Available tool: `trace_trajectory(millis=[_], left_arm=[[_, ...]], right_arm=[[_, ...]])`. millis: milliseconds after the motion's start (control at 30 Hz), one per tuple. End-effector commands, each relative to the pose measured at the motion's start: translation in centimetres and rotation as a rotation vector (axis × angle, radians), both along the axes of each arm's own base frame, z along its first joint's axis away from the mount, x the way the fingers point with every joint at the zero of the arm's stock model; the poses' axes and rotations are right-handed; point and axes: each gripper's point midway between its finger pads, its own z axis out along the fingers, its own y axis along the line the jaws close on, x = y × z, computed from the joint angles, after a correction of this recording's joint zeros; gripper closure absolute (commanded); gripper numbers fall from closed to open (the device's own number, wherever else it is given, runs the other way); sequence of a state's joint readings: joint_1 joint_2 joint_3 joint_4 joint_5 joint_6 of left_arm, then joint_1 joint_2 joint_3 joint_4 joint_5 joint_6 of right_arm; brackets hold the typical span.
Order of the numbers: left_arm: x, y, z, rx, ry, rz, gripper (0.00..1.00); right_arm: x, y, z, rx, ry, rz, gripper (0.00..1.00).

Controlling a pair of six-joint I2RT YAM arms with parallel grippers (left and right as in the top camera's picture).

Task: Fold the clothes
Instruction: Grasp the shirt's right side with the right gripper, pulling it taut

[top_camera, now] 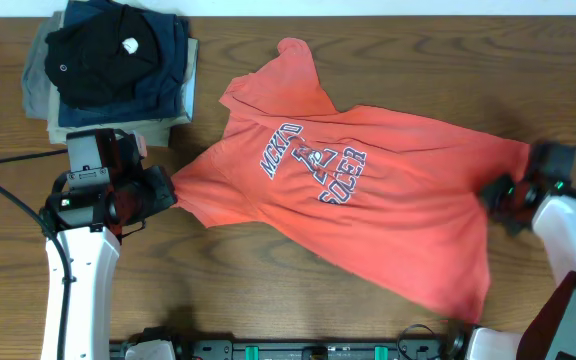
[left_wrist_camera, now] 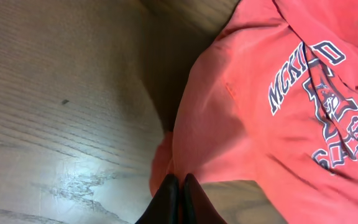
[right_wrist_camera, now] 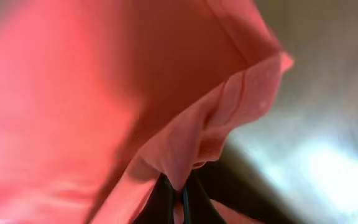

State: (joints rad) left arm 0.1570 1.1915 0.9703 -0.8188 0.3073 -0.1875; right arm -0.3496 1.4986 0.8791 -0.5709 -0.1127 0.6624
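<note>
1. Far left, at the back of the wooden table (top_camera: 268, 300): a pile of folded garments (top_camera: 118, 70), black on top, navy under it, khaki at the bottom. Just beside the shirt, not touching it.
2. Below the pile: the left arm (top_camera: 80, 275), white link reaching up from the near edge of the table, black wrist bent over to the right. A black cable (top_camera: 8, 185) looping off its left side.
3. At the wrist's tip: the left gripper (top_camera: 171, 190), held well above the wood and pointing right at the shirt's left edge. Fingers (left_wrist_camera: 169, 200) pressed together, pinching a small tuck of red cloth between the tips.
4. Across the middle: the coral-red T-shirt (top_camera: 388, 210), lying on the table printed side up and slanted, neck end toward the back left, hem end toward the near right. One sleeve (top_camera: 296, 62) sticking out toward the far edge. Printed lettering (top_camera: 313, 165) running sideways across the chest. Cloth rumpled, with creases along the near right part.
5. At the shirt's right edge: the right gripper (top_camera: 495, 192), pointing left. Fingers (right_wrist_camera: 161, 202) closed on a fold of the red cloth, with the hem curling up above them in the wrist view.
6. Far right: the right arm (top_camera: 573, 225), white link rising from the near right corner, black wrist bent to the left toward the shirt.
</note>
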Motion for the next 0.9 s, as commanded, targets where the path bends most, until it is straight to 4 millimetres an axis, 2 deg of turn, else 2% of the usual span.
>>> trace_trajectory(millis=[0, 67, 100, 167, 200, 233, 267, 367, 500, 700, 767, 867], left_arm=[[-0.4, 0.3, -1.0, 0.003, 0.034, 0.018, 0.94], [-0.4, 0.3, -1.1, 0.002, 0.04, 0.018, 0.94], [-0.4, 0.3, -1.2, 0.002, 0.043, 0.018, 0.94], [-0.3, 0.3, -1.4, 0.001, 0.048, 0.018, 0.94], [-0.3, 0.3, -1.5, 0.0, 0.05, 0.018, 0.94], [-0.2, 0.3, -1.5, 0.0, 0.051, 0.018, 0.94], [-0.2, 0.3, -1.6, -0.002, 0.053, 0.021, 0.94], [0.0, 0.1, -1.6, -0.017, 0.053, 0.026, 0.94], [0.0, 0.1, -1.7, -0.02, 0.055, 0.033, 0.94], [0.0, 0.1, -1.7, -0.02, 0.056, 0.033, 0.94], [0.0, 0.1, -1.7, -0.02, 0.055, 0.033, 0.94], [0.0, 0.1, -1.7, -0.02, 0.056, 0.033, 0.94]], right_arm=[[5.0, -2.3, 6.8, -0.06, -0.178, -0.017, 0.99], [7.1, -3.1, 10.1, -0.095, -0.243, -0.003, 0.99], [8.0, -3.5, 11.5, -0.109, -0.261, -0.001, 0.95], [9.3, -4.0, 13.3, -0.126, -0.273, 0.02, 0.64], [9.8, -4.2, 13.8, -0.131, -0.265, 0.033, 0.37], [10.1, -4.3, 13.9, -0.134, -0.25, 0.048, 0.16], [10.3, -4.4, 13.8, -0.135, -0.231, 0.063, 0.04], [10.0, -4.2, 12.2, -0.118, -0.14, 0.106, 0.01], [7.6, -2.6, 9.3, -0.021, 0.011, 0.14, 0.01], [4.5, -0.7, 8.0, 0.03, 0.139, 0.255, 0.01], [3.9, -0.8, 7.5, 0.005, 0.171, 0.271, 0.01], [2.9, -2.3, 6.2, -0.091, 0.242, 0.228, 0.04]])
